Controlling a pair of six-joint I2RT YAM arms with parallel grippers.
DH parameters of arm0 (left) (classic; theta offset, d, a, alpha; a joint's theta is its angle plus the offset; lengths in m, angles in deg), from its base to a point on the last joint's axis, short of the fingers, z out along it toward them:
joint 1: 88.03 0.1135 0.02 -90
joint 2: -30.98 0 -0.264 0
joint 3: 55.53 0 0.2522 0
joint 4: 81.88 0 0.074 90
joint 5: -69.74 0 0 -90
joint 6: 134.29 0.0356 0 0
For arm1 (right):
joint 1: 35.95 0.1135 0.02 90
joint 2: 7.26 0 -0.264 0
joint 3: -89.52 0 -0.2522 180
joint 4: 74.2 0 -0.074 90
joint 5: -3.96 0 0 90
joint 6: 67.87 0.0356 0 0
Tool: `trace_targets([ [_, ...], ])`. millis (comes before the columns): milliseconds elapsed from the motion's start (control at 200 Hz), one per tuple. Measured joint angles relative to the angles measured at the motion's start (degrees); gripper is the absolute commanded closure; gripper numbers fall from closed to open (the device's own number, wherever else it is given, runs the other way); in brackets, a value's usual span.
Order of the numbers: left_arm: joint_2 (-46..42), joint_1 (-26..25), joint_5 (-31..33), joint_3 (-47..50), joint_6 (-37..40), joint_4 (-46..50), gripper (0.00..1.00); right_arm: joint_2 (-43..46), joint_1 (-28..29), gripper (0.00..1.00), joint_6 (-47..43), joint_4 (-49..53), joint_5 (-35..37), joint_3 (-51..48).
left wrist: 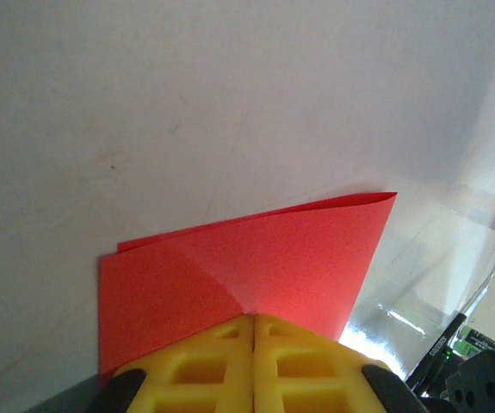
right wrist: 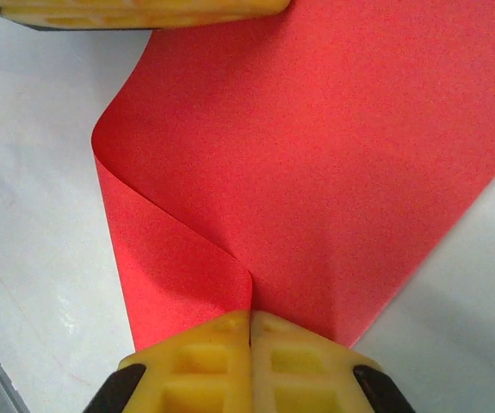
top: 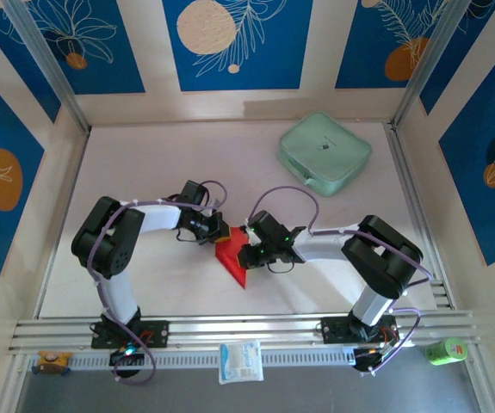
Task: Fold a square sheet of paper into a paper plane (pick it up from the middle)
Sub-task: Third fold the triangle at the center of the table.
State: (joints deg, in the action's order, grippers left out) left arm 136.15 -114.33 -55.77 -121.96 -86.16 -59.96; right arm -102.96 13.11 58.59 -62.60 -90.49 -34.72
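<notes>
When seen from the left wrist, shows the left gripper (left wrist: 254,320) with its yellow pads (left wrist: 200,366) pressed flat together along one seam, nipping the near edge of the square sheet of paper (left wrist: 256,249). Spreads out from that seam as bright red paper doubled over on itself, with a faint diagonal crease running to the pinch and a fold at the far right corner that looks rounded rather than pressed sharp, all over the white table (left wrist: 187,103). From the right wrist, gives the same grip for the right gripper (right wrist: 250,317): pads closed tight, with a curled flap of the red sheet caught in the seam and the rest stretching away wide. At the top left edge of that view, catches a yellow finger of the other gripper against the sheet's far side. From the top camera, places the sheet at mid-table between the two arms, as a red wedge pointing toward the near edge, with the left gripper at its upper left and the right gripper on its right side, close together. Sets the mint-green case (top: 324,152) well apart at the far right of the table, a small white packet (top: 241,360) at the near edge between the arm bases, and a green object (top: 444,350) at the near right corner.
</notes>
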Motion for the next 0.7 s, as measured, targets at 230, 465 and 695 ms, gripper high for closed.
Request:
trace_targets([
  [230,0.0,0.0,0.0,0.0,0.0,0.0,0.92,0.0,0.0,0.97,-0.02,0.13,0.0,0.09],
  [465,0.0,0.0,0.0,0.0,0.0,0.0,0.92,0.0,0.0,0.97,-0.07,0.55,0.63,0.39],
  [695,-0.04,0.0,0.02,0.0,0.02,0.02,0.91,0.04,0.0,0.97,-0.26,1.33,0.85,0.76],
])
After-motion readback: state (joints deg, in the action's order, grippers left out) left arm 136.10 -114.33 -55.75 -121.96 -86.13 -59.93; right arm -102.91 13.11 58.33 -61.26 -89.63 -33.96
